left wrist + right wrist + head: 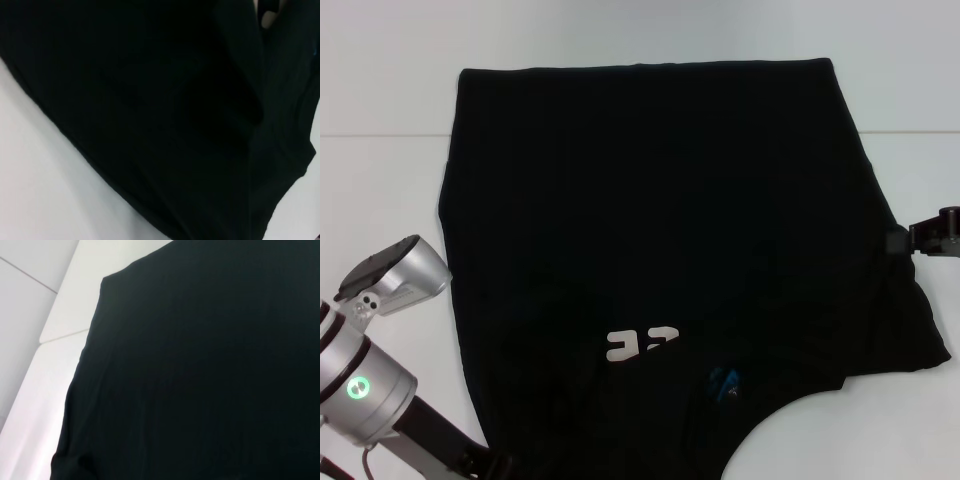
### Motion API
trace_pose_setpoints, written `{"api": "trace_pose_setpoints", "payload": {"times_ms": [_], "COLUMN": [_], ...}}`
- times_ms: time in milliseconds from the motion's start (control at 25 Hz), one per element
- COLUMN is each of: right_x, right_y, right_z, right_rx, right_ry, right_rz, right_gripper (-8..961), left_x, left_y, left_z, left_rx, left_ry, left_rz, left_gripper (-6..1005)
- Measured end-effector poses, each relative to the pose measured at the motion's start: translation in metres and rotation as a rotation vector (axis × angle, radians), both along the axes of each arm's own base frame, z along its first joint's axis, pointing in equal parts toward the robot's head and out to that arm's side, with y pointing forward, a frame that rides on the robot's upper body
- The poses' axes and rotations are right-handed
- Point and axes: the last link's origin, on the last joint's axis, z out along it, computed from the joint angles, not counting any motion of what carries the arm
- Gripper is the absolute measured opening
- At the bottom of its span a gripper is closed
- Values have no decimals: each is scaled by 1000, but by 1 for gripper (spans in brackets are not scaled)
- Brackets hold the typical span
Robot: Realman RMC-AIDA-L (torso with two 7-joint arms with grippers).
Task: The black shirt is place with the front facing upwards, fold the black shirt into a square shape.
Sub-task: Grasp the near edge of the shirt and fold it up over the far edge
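Observation:
The black shirt (660, 210) lies spread over the white table (380, 90), its straight hem at the far side. Near its front edge only part of the white lettering (642, 345) shows, with the small blue neck label (723, 383) just to the right; cloth is folded over around them. My left gripper (492, 466) sits at the shirt's near left corner, mostly cut off by the picture's bottom edge. At the shirt's right edge is my right gripper (902, 240), level with the shirt's middle. Black cloth (165, 115) fills the left wrist view, and the shirt (210, 370) fills most of the right wrist view.
The silver left arm (370, 350) reaches in over the table's near left. A seam in the table (380, 134) runs across at the far side. White table surface (45, 365) shows to the sides of the shirt.

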Motion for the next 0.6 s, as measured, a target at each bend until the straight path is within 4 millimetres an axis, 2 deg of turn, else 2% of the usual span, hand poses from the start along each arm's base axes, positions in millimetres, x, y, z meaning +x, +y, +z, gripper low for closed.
{"api": "trace_pose_setpoints", "payload": {"times_ms": [120,360,600], "right_x": [-1,-4,-5], "right_y": [-1,-10,-11], "right_z": [-1,-4,-3], "right_rx": [-18,-104,-111], "right_ry": [-6,-29,-24], "right_rz": [10,43,50], "right_gripper": [56,63,74], "left_x": [2,7,16], "left_y": [2,7,30], "left_z": [4,26,54], "left_rx": [-9,-33,49], "left_ry": [-1,-48,-100], "left_rz": [-5,-6,-21], "left_gripper": [28,25,32]}}
